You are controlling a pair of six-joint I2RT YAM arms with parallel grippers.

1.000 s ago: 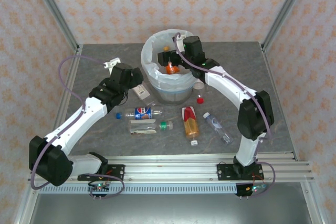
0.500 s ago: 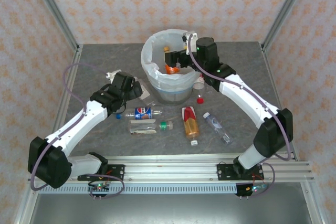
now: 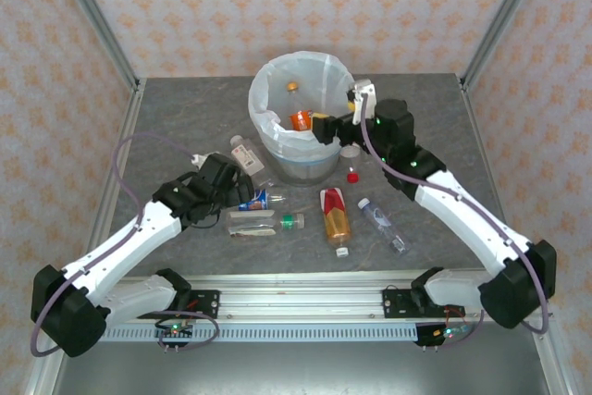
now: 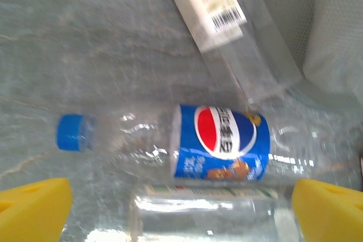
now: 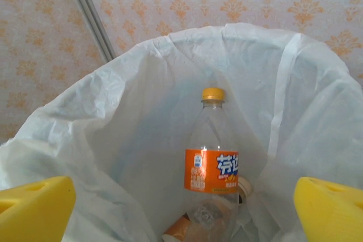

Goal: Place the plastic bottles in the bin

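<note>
The bin [image 3: 277,150], grey with a white bag [image 5: 125,140], stands at the back centre. An orange-labelled bottle [image 3: 301,120] [image 5: 212,168] stands inside it. My right gripper [image 3: 321,127] [image 5: 181,222] hovers open at the bin's right rim, nothing between its yellow fingertips [image 5: 34,208]. My left gripper [image 3: 240,193] [image 4: 181,222] is open just above a Pepsi bottle [image 3: 256,199] [image 4: 221,148] and a clear green-capped bottle [image 3: 268,222] [image 4: 210,213] lying side by side. A white-labelled bottle [image 3: 248,154] [image 4: 227,21], an amber-filled bottle [image 3: 336,216] and a clear blue-capped bottle [image 3: 383,225] lie on the table.
A clear red-capped bottle lies right of the bin, partly hidden by my right arm. The grey table [image 3: 166,127] is walled by a metal frame [image 3: 97,20] and patterned panels. A rail [image 3: 296,289] runs along the near edge.
My right arm has drawn back from over the bin to its right rim, with the orange-labelled bottle left inside. My left arm has swung nearer, over the Pepsi bottle.
</note>
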